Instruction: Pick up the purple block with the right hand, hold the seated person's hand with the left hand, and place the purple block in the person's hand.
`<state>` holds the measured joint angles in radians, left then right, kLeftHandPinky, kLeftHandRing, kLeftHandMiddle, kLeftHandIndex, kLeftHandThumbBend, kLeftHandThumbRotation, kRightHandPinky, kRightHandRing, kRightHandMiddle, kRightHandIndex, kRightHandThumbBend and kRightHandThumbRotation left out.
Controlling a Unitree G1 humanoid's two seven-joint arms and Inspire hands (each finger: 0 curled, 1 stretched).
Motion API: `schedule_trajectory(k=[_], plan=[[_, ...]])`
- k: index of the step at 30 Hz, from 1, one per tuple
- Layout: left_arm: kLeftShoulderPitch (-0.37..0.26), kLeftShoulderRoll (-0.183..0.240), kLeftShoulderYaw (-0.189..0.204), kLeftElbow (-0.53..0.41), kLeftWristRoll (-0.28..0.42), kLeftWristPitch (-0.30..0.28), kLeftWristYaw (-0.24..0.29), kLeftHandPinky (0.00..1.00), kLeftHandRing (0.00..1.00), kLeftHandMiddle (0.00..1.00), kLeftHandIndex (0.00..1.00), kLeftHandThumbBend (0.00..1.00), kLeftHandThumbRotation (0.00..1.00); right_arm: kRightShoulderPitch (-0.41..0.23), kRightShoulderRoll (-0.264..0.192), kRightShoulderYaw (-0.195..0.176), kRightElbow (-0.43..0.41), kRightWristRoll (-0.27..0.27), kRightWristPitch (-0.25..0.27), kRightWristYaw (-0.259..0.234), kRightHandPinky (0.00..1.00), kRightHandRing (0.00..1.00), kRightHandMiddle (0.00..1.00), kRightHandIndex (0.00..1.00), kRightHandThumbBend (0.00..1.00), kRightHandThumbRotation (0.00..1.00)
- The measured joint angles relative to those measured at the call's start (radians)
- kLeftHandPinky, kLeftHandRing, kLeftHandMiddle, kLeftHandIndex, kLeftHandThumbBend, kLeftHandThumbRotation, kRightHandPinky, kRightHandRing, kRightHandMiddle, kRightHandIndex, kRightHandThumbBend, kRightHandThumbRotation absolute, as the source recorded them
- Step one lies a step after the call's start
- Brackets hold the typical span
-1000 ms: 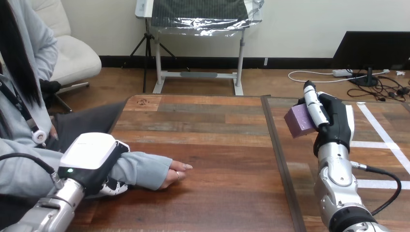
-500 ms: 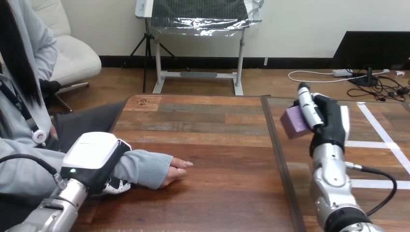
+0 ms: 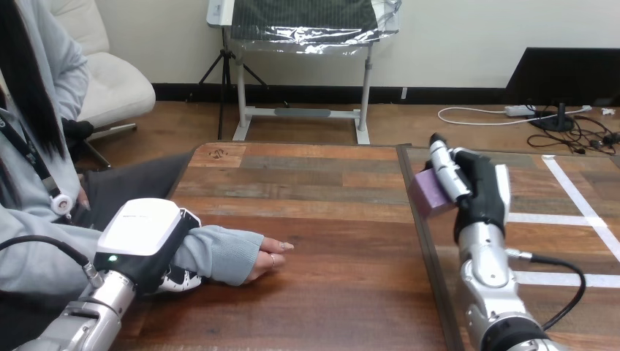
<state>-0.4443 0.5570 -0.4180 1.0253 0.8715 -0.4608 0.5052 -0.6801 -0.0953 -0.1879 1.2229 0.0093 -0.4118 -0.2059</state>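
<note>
- Risk of dropping comes first: the right hand [image 3: 479, 194] holds the purple block [image 3: 426, 196] in the air with a finger laid along its front face and the thumb behind. I judge this a thin grip, so a quick swing to the left could let the block slide out.
- The person's hand [image 3: 267, 257] lies on the wooden table [image 3: 329, 219] with its back up and fingers loosely curled. If the palm is not turned up before the release, the block has nowhere to rest and would roll onto the table.
- The left hand [image 3: 142, 234] is closed round the person's wrist [image 3: 219, 252], over the grey sleeve; its fingers show under the forearm. Because the grip is on cloth, it may slip when the wrist is turned or lifted.
- The block is well apart from the person's hand, above the seam [image 3: 420, 248] between the two table tops, so most of the carrying is left to do.
- Compared with one second ago, the right hand and the block have moved to the left and a little lower, from over the right table top to the seam.
- The left hand and the person's hand are in nearly the same place as before; the small shift of the whole scene looks like camera movement.
</note>
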Motion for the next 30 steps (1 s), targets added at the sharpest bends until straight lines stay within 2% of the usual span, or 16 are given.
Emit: schedule_trajectory(k=[12, 21, 30], plan=[[0.0, -0.008, 0.001, -0.003, -0.01, 0.005, -0.009, 0.2, 0.23, 0.28, 0.29, 0.83, 0.16, 0.0, 0.024, 0.013, 0.017, -0.021, 0.001, -0.019, 0.03, 0.08, 0.13, 0.16, 0.32, 0.34], [-0.004, -0.018, 0.001, -0.012, -0.019, 0.018, -0.027, 0.18, 0.22, 0.28, 0.29, 0.83, 0.16, 0.0, 0.042, 0.024, 0.018, -0.031, 0.001, -0.024, 0.03, 0.07, 0.12, 0.15, 0.32, 0.36], [-0.01, -0.031, 0.001, -0.03, -0.034, 0.026, -0.05, 0.19, 0.22, 0.28, 0.29, 0.83, 0.15, 0.0, 0.068, 0.042, 0.02, -0.058, 0.001, -0.049, 0.03, 0.08, 0.12, 0.15, 0.31, 0.38]])
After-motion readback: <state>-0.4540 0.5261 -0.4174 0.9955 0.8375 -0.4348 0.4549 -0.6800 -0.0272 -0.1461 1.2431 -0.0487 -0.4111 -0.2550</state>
